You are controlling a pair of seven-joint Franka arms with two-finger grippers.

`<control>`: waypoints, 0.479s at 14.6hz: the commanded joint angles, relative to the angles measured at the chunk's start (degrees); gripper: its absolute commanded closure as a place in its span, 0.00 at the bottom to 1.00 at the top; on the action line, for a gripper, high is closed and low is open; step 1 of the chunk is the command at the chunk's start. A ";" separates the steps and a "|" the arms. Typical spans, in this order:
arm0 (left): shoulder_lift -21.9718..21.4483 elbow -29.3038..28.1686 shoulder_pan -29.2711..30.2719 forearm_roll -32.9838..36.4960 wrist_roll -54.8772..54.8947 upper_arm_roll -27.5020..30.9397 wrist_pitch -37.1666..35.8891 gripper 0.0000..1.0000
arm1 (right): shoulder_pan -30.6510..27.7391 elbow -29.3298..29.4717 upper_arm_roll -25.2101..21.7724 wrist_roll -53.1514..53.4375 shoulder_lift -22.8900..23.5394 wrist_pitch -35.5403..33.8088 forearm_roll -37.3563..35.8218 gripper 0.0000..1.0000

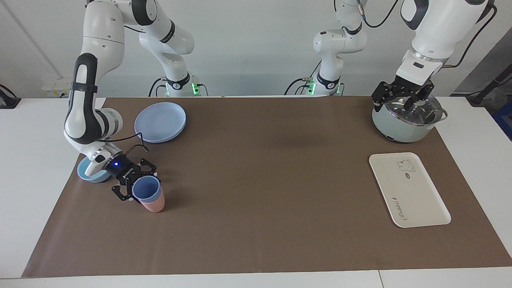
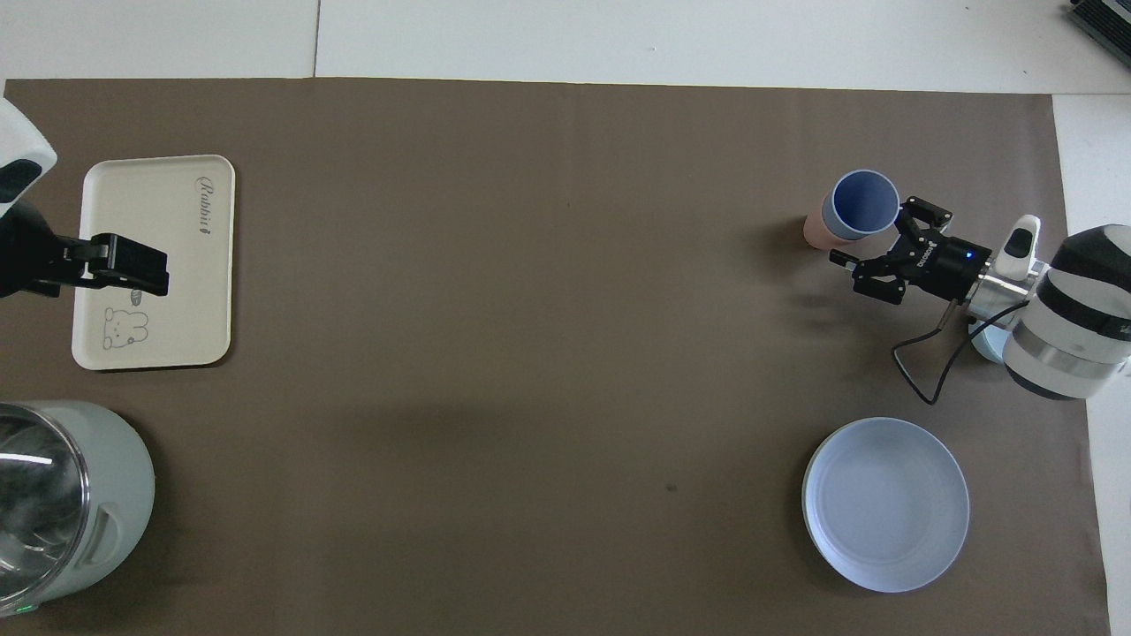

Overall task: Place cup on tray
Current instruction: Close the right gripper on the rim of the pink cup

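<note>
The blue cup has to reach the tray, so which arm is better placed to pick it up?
The right: its open gripper is right beside the blue cup, which sits nested in the pink cup. The left gripper waits over the tray.
</note>
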 commanded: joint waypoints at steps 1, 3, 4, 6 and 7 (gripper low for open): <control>-1.52 -1.33 -0.69 0.37 -0.52 0.06 0.25 0.00 | 0.13 2.21 0.18 -1.82 1.17 0.57 1.25 0.00; -1.52 -1.42 -0.78 0.28 -0.44 -0.11 0.25 0.00 | 0.13 2.21 0.18 -1.82 1.17 0.84 1.51 0.00; -1.52 -1.42 -0.69 0.28 -0.43 -0.11 0.25 0.00 | 0.22 2.29 0.26 -1.82 1.26 1.80 1.77 0.00; -1.60 -1.50 -0.69 0.28 -0.43 -0.11 0.07 0.00 | 1.36 2.38 0.26 -1.82 1.52 2.07 2.22 0.00; -1.69 -2.03 -0.78 0.28 -0.43 -0.11 0.07 0.00 | 1.45 2.73 0.26 -1.82 1.61 2.68 2.30 0.00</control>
